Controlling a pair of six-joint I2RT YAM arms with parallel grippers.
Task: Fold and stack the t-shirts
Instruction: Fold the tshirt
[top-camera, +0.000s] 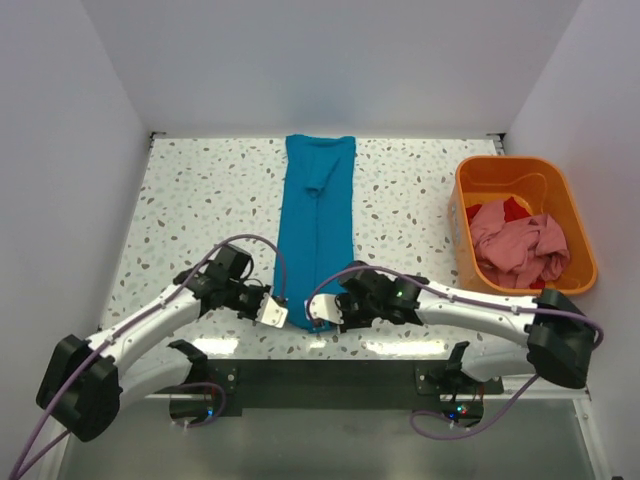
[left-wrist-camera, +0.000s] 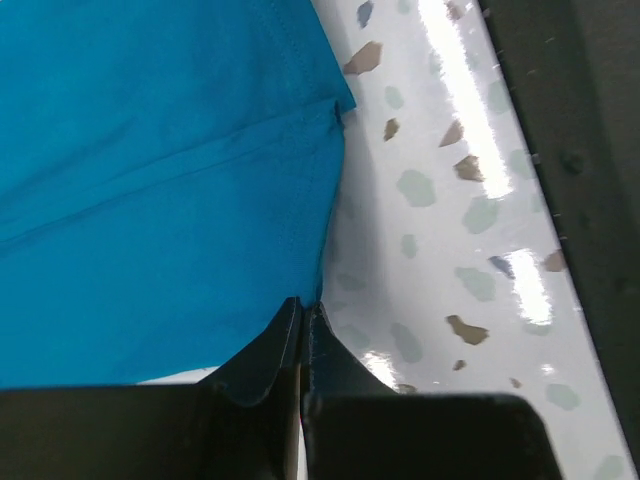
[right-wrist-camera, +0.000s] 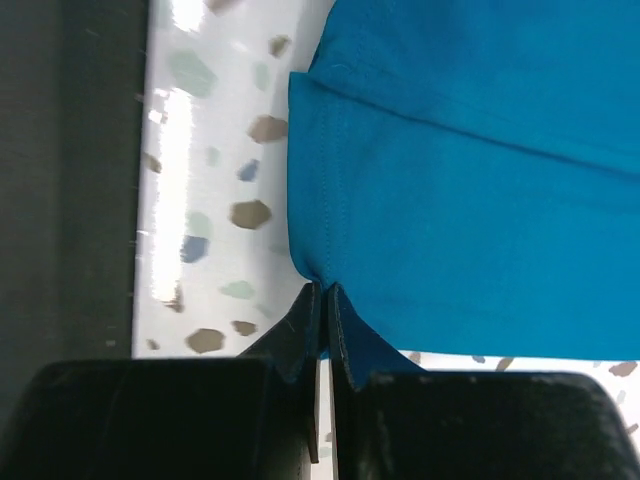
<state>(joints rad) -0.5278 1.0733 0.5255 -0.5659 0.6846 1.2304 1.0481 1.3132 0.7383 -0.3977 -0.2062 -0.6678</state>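
A teal-blue t-shirt (top-camera: 318, 215) lies folded into a long narrow strip down the middle of the speckled table (top-camera: 200, 200). My left gripper (top-camera: 276, 313) is shut on the strip's near left corner. In the left wrist view its jaws (left-wrist-camera: 303, 305) meet on the cloth's edge (left-wrist-camera: 150, 200). My right gripper (top-camera: 322, 313) is shut on the near right corner. In the right wrist view the hem of the shirt (right-wrist-camera: 470, 190) puckers into the closed tips (right-wrist-camera: 325, 290). A pink t-shirt (top-camera: 525, 248) and a red one (top-camera: 512, 208) lie crumpled in the tub.
An orange plastic tub (top-camera: 462, 225) stands at the right side of the table. The table's dark near edge (top-camera: 330, 378) runs just on the near side of both grippers. White walls close in the left, back and right.
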